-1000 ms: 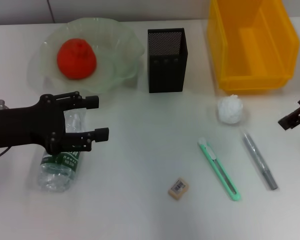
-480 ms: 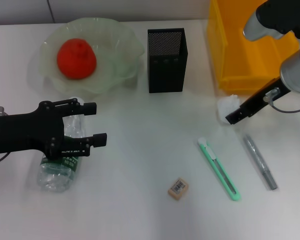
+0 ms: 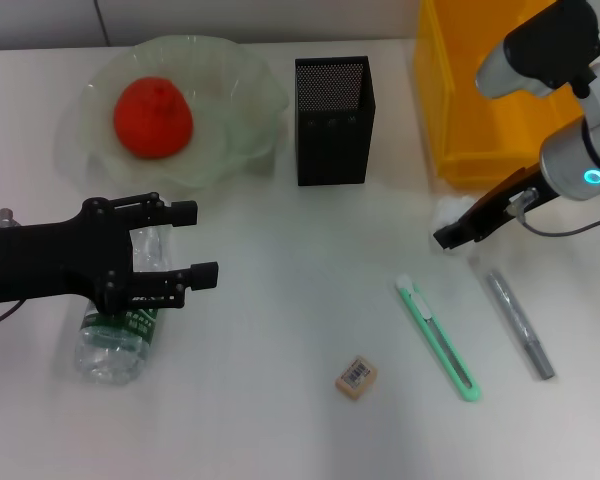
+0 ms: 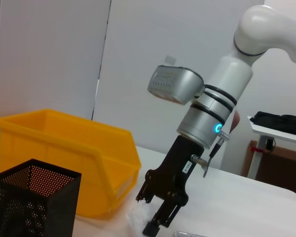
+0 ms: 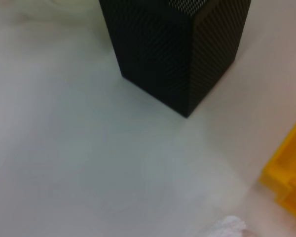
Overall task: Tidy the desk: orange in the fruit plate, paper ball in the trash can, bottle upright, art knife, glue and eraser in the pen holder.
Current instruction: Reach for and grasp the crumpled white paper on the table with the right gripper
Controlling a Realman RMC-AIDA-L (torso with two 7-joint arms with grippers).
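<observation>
- White paper ball [image 3: 450, 212] lies on the counter [image 3: 280, 400] beside the yellow bin [image 3: 500, 90], right end effector [image 3: 458, 232] open over it
- Left end effector [image 3: 195, 242] open, empty, above the lying bottle [image 3: 115, 335]

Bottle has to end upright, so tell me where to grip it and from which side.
The bottle lies flat under the open left gripper, its long axis running roughly toward and away from the robot. Probably best to come from above and close across the neck, where the bottle is narrow enough for the fingers, then tip it up.
</observation>
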